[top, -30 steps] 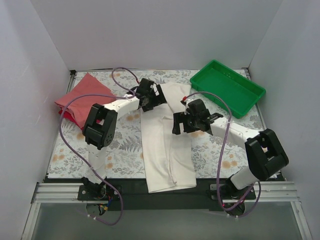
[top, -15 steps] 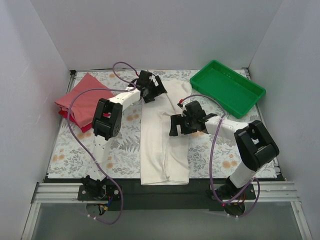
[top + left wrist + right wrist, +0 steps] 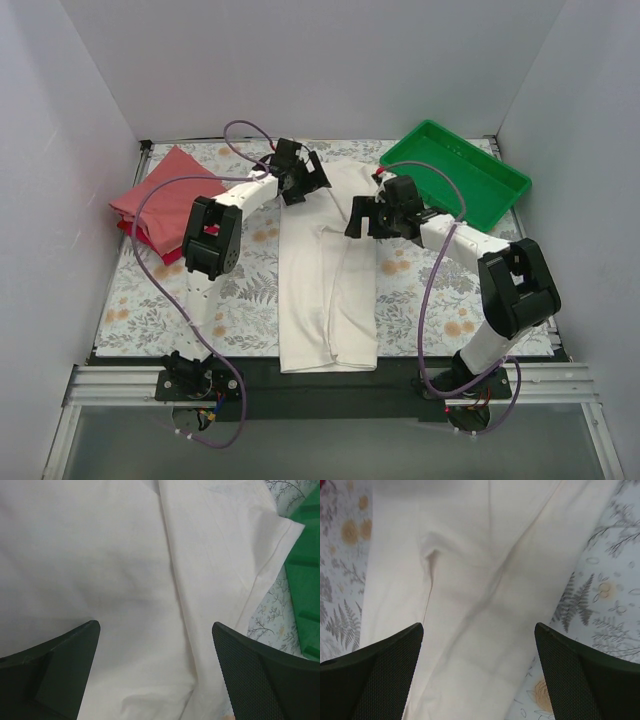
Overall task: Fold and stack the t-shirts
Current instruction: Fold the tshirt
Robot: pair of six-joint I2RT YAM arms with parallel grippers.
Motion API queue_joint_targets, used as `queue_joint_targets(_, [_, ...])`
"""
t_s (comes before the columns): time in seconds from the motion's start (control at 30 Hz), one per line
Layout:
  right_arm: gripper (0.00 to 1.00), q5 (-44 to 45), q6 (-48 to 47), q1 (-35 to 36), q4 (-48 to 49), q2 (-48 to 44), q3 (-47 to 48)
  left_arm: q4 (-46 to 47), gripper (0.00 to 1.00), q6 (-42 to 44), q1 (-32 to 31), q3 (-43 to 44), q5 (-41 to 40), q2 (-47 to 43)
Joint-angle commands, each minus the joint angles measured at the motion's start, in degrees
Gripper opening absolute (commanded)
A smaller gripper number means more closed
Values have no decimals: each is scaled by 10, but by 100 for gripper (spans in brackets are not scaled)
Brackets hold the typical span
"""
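Both arms shifted toward the far edge. The left claw (image 3: 305,180) and right claw (image 3: 362,220) are wide open and empty, over the cream t-shirt (image 3: 325,280) at the centre of the counter (image 3: 240,300). Sides folded in. Crosswise folds and stacking on the far-left pink pile (image 3: 165,195) remain.

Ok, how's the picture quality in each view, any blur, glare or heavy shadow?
Top view: even soft light, sharp, no glare. Left wrist view: cream t-shirt sharp, left fingers nearly black. Right wrist view: creases clear, right fingers equally dark.
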Motion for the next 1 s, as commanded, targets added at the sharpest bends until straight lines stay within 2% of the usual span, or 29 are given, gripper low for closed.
queue_joint_targets(0.0, [98, 24, 18, -25, 13, 2, 64, -61, 95, 36, 4, 4, -29, -94])
queue_joint_targets(0.13, [98, -5, 18, -39, 12, 49, 119, -45, 96, 33, 4, -73, -47, -184])
queue_joint_targets(0.23, [98, -40, 13, -39, 12, 88, 159, -34, 96, 13, 4, -175, -65, -268])
queue_joint_targets(0.37, [98, -31, 28, -43, 12, 135, 189, -4, 97, -26, 1, -358, -89, -377])
queue_joint_targets(0.53, [98, -50, 43, -46, 13, 171, 212, 4, 97, -82, -4, -503, -116, -508])
queue_joint_targets(0.73, [98, -84, 65, -46, 18, 220, 241, -5, 97, -110, -12, -582, -96, -582])
queue_joint_targets(0.97, [98, -100, 72, -46, 31, 234, 243, -53, 97, -118, -16, -598, -100, -632])
